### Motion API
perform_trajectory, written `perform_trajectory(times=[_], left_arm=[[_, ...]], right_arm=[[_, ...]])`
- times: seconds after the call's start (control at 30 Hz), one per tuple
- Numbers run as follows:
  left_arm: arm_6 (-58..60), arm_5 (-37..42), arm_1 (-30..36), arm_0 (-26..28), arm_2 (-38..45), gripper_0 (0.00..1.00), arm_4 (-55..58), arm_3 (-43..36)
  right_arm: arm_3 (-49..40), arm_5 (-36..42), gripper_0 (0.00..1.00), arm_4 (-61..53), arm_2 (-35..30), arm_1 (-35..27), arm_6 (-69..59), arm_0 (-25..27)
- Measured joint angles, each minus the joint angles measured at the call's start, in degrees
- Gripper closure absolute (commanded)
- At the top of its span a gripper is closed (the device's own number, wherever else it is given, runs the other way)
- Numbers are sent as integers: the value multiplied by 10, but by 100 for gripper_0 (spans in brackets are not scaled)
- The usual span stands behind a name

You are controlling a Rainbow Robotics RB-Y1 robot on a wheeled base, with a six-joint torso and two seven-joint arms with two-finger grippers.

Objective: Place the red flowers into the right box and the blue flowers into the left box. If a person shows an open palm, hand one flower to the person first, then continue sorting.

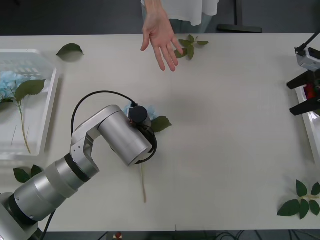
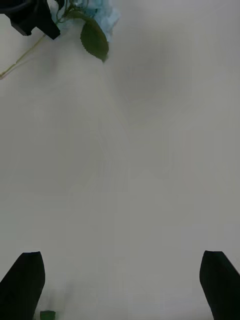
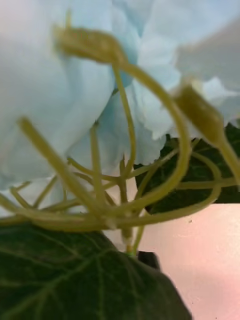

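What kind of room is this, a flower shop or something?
More likely a robot test lab than a shop: a plain white table, artificial-looking blue flowers being sorted into a white plastic tray, and a person's open hand held out across it.

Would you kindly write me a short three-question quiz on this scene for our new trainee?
1. True or false: the right claw, at the right edge of the table, holds a red flower.
2. The left claw is down at: A a blue flower mid-table; B a leaf sprig; C a red flower.
3. Fill in: the person's hand at the far edge shows an open ____.
Key: 1 false; 2 A; 3 palm.
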Motion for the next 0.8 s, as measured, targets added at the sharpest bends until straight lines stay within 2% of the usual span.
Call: perform_trajectory(times=[0.4,0.8], left_arm=[[0,0,0,0,0,100,0,0],[0,0,0,0,0,100,0,0]], right_arm=[[-59,-67,10,0,0,25,0,71],[-63,-67,10,1,0,25,0,73]])
